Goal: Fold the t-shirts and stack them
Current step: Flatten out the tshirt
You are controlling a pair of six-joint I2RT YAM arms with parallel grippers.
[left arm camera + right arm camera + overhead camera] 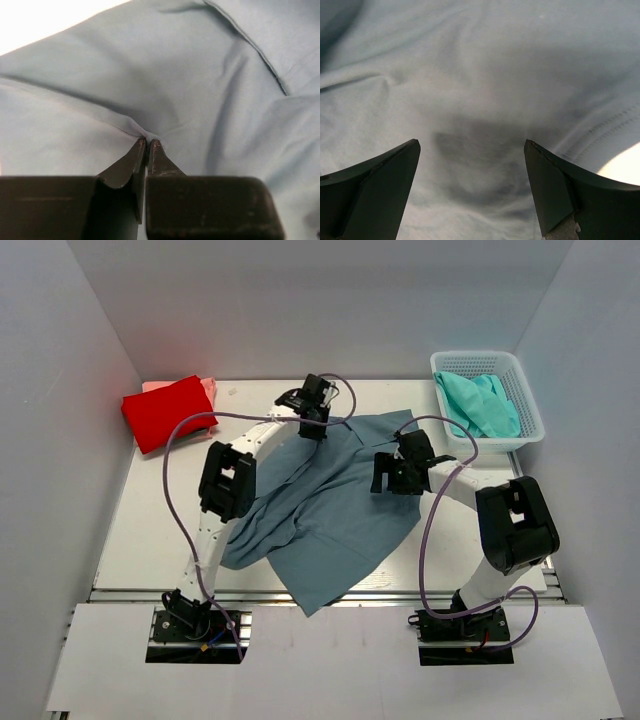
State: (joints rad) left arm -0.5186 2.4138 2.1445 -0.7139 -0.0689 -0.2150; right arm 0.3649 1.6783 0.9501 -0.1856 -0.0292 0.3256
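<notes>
1. The left claw (148,142) has its jaws drawn almost together, pinching a small raised ridge of the blue-grey t-shirt (330,510). Creases run outward from the pinch across the cloth.
2. The right claw (472,150) has its jaws spread wide, with nothing between them. It hangs just over the same shirt, and its shadow falls on the fabric below; a stitched hem shows to the right.
3. The blue-grey t-shirt lies spread and rumpled across the middle of the bench (150,530), between the two arms. The left claw is at its far edge, and the right claw is over its right side. Its nearest corner reaches the bench's near edge.
4. At the far left corner a folded red t-shirt (168,412) lies against a pink t-shirt (207,385) that peeks out behind it.
5. At the far right a teal t-shirt (480,405) sits bunched inside a white mesh basket (530,410).
</notes>
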